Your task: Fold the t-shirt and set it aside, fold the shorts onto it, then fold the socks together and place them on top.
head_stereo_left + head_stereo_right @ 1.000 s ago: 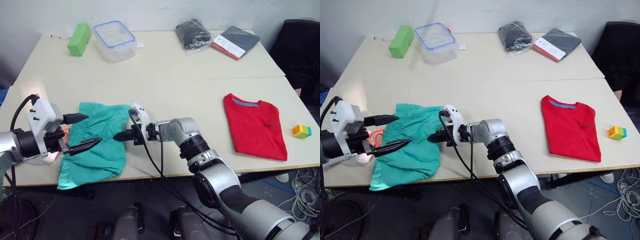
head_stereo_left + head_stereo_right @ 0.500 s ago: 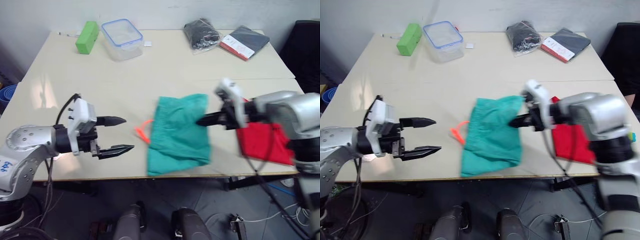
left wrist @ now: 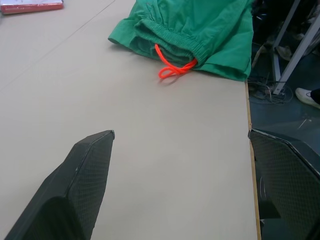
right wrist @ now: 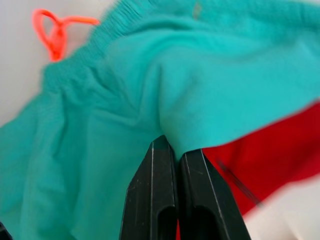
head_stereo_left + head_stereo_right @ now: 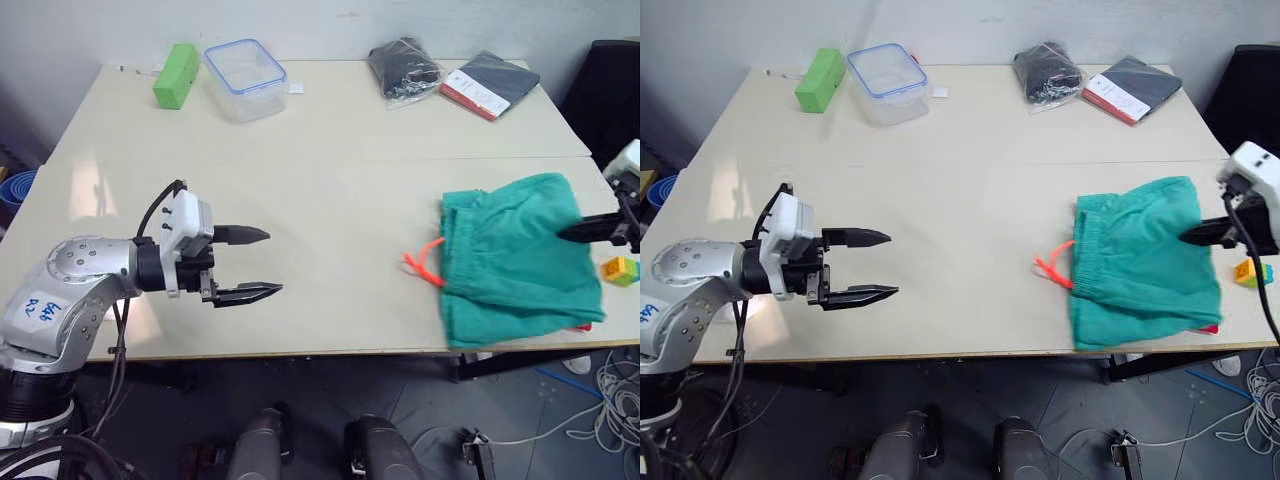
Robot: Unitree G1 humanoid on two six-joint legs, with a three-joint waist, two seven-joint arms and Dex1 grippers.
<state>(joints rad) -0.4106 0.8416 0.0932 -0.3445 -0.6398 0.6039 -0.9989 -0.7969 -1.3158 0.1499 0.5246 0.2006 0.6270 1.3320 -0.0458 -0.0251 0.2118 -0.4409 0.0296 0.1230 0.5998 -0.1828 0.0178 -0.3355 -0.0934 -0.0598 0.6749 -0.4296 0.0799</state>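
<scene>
Pale tabletop [image 5: 330, 190] runs across the whole scene, and at its near left edge the left gripper [image 5: 252, 263] is held well above the surface with its two black fingers spread wide and nothing between them, pointing along the table toward the right. At the near right edge the shorts [image 5: 515, 255] are draped over the t-shirt [image 4: 272, 150], of which a strip of red is left showing under the teal cloth. The right gripper [image 5: 1198, 234] is pinched shut on the far right side of the shorts, with a fold of cloth caught between its fingertips. The waistband is turned toward the middle of the table, the orange drawstring [image 5: 424, 268] spilling out from it, so the long axis of the shorts is judged to run roughly left to right. The shorts lie well apart from the left gripper, right beside the right one, so any release or smoothing is judged to fall to the right arm. Farther back a green block [image 5: 173, 74], a clear box [image 5: 245, 78], a black bagged cloth [image 5: 405, 68] and a dark packet [image 5: 498, 85] are lined up.
</scene>
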